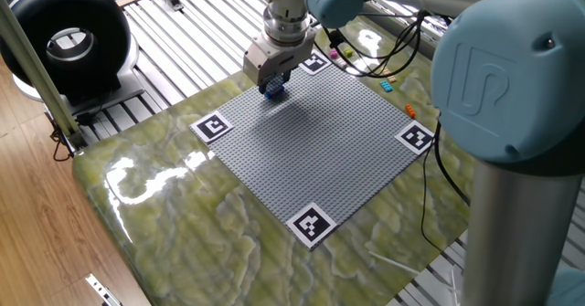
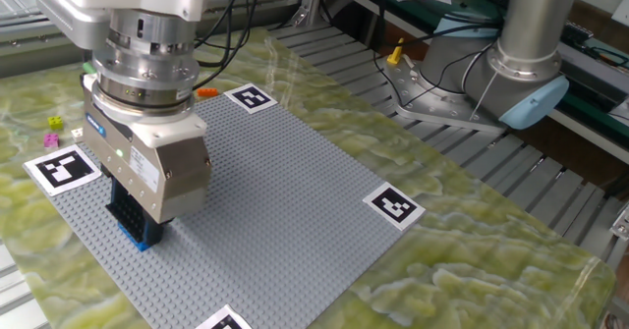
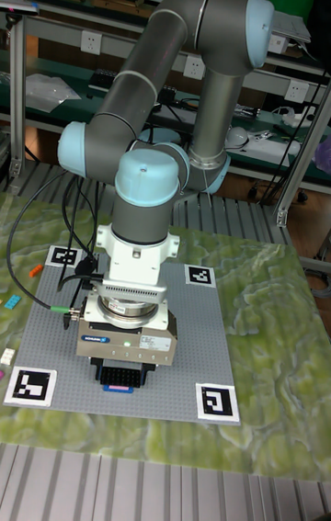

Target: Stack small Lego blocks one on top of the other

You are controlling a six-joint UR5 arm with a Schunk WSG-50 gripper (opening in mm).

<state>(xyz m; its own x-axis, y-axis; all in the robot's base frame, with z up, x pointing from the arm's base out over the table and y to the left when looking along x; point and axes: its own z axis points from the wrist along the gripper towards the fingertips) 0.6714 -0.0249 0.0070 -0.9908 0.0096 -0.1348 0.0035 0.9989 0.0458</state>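
My gripper [image 1: 272,84] points straight down at the middle of one edge of the grey baseplate [image 1: 320,151]. Its black fingers [image 2: 126,211] look shut on a dark blue Lego block [image 2: 142,237] that rests on the plate's studs; the same block [image 3: 119,387] peeks out under the fingers in the tall fixed view. Whether anything lies under the block is hidden. Loose small blocks lie off the plate: a pink one [image 2: 53,122], a yellow-green one [image 2: 51,138], an orange one [image 2: 206,92] and a cyan one [image 1: 387,86].
Black-and-white marker tags [image 1: 212,126] sit at the baseplate's corners. The plate lies on a green marbled tabletop [image 1: 183,215]. Cables [image 1: 384,55] trail at the back. A black ring-shaped device [image 1: 69,32] stands beyond the table's left edge.
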